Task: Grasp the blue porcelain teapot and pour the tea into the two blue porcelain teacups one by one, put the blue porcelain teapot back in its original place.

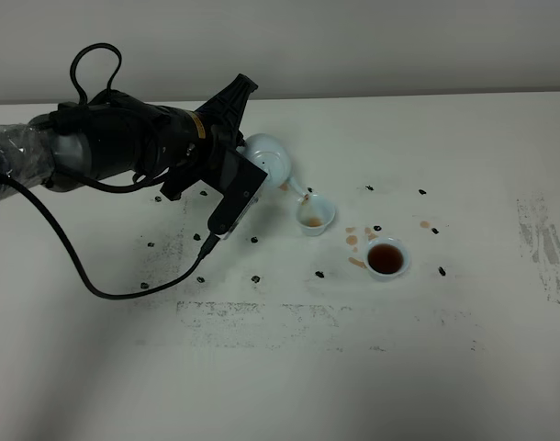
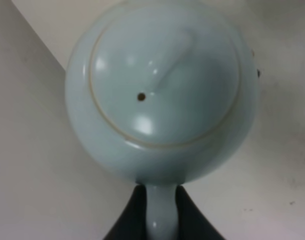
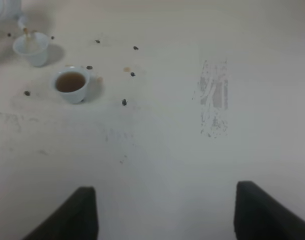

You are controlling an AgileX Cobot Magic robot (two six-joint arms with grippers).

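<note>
Now, teapot: blue porcelain teapot (image 1: 269, 158) tipped rightward, spout above left teacup (image 1: 314, 214), so tea lands inside.
Left gripper (image 2: 161, 212): pinching the teapot's loop handle, to control the tilt.
Teacups: left teacup barely filled; right teacup (image 1: 386, 258) full, apparently finished.
Right gripper (image 3: 165, 215): fingers spread, empty, kept right of the pour.

White table (image 1: 500, 367), dark specks (image 1: 255, 278), brown spills (image 1: 352, 240), grey scuffs (image 1: 537, 234)

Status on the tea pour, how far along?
Done: the nearer teacup holds dark tea. In hand: the left pincer grips the tilted teapot by its handle, spout over the second teacup, which shows only a little tea. Left: finish that pour, set the teapot back.
</note>
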